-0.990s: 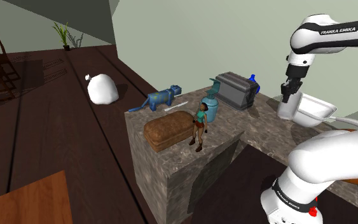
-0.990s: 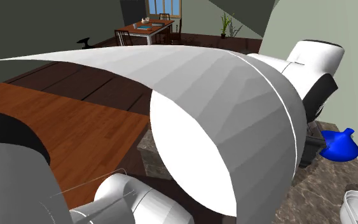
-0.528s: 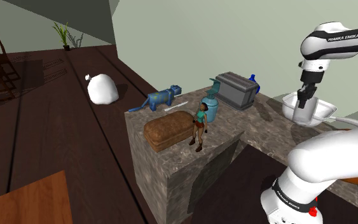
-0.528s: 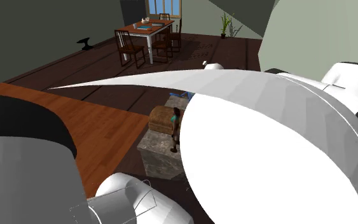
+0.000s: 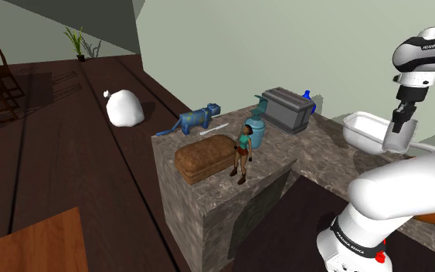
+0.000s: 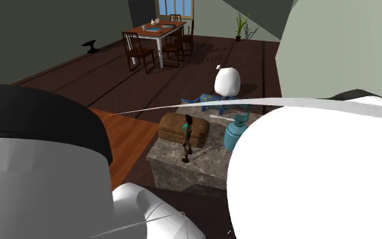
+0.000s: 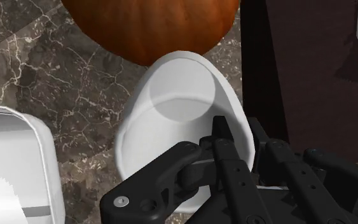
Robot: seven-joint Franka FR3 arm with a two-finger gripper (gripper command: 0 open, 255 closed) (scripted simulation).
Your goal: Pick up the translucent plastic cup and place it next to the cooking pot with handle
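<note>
The black gripper [image 5: 399, 130] is closed on the plastic cup [image 7: 177, 108]. In the wrist view its ribbed, jointed fingers [image 7: 225, 143] pinch the cup's wall at the near rim, with no gap showing between pad and wall. The cup is a smooth, pale white tumbler with thin walls, wider at the mouth and narrowing to a round base that shows as a greyer disc inside. In the shoulder view it hangs from the gripper just beside the cooking pot [image 5: 362, 124], on that view's right and over the pot's long straight handle [image 5: 428, 146]. Whether the cup touches the handle cannot be told. The pot is plain white, with rounded corners and a thick rim. Beyond the cup's base in the wrist view sits a glossy orange rounded object [image 7: 152, 28]. All of these stand on a counter [image 5: 316, 158] of dark brown stone veined with white. Farther along the counter are a boxy grey toaster [image 5: 285, 110], a teal jar [image 5: 259, 133], a small doll [image 5: 243, 149] standing upright, a crusty brown loaf [image 5: 204, 158] and a blue toy cat [image 5: 196, 117].
</note>
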